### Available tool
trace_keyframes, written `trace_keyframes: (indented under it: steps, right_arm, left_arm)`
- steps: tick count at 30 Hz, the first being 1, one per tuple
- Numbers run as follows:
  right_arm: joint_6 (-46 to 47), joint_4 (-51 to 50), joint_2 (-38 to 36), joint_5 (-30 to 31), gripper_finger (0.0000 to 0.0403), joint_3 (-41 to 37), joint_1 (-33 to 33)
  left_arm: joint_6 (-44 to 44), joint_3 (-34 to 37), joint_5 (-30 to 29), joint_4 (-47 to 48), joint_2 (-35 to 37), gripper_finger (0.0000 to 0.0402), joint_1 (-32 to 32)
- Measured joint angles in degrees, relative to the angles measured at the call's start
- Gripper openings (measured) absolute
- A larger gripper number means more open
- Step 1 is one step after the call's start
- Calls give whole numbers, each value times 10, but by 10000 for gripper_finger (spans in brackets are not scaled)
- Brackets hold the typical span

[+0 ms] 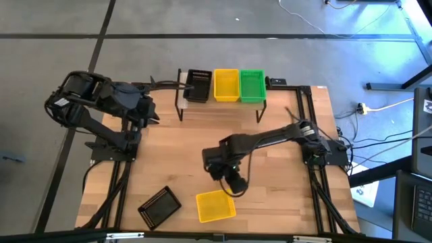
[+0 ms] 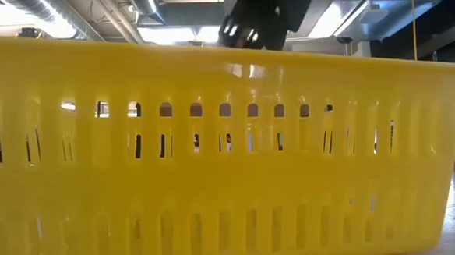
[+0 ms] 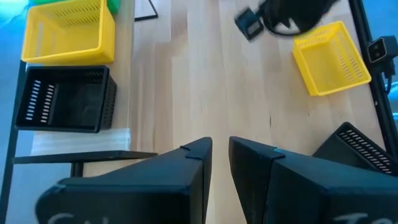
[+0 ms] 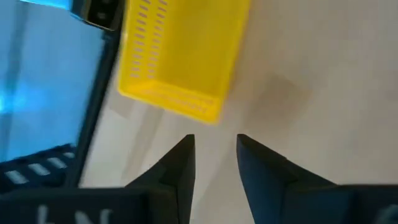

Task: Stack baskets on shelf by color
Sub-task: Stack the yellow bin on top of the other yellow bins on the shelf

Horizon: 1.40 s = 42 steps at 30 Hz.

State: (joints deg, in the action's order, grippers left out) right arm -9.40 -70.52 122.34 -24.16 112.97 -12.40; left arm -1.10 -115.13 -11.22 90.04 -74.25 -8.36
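The loose yellow rectangular plastic mesh basket (image 1: 216,206) sits on the wooden tabletop (image 1: 196,135) at bottom centre of the high view, w/ a loose black mesh basket (image 1: 159,206) just to its left. My right gripper (image 1: 234,181) hangs just above the yellow one, not touching it, fingers (image 4: 177,163) set a narrow gap apart and holding nothing. The low pale shelf w/ thin black legs (image 1: 219,106) is at top centre, carrying black (image 1: 198,85), yellow (image 1: 226,85) and green (image 1: 252,86) baskets side by side. My left gripper (image 3: 221,152) waits at upper left near the shelf, also narrowly parted, empty.

Risk, as I judge it: my finger gap looks tight for straddling the basket wall, so coming down I could shove the light basket along the wood or tip it instead of pinching the rim. It also lies skewed, so misalignment is likely.

The low view is almost filled by the yellow basket's slotted wall, which hides the shelf; only the high and left wrist views show the shelf and the black basket.
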Motion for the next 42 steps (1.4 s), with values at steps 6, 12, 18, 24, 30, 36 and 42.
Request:
trace_keyframes:
  steps: [6,12,18,24,30,36,42]
  right_arm:
    - [-29,38,49,-47,117,0,0]
    - [-31,74,52,-49,117,0,1]
    - [-32,162,59,-72,117,-36,1]
    - [-31,231,59,-87,117,-74,-2]
    - [-30,244,59,-75,117,-98,-2]
    - [-27,282,59,-65,117,-139,-3]
    - [4,320,59,-65,101,-160,-3]
  left_arm:
    - [-3,0,-1,0,16,47,0]
    - [-3,0,-4,0,21,47,0]
    - [-3,0,-7,0,21,47,0]
    - [-3,0,-10,0,20,47,0]
    - [-3,0,-18,0,20,47,0]
    - [-3,0,-18,0,20,47,1]
    - [-3,0,-19,0,20,47,1]
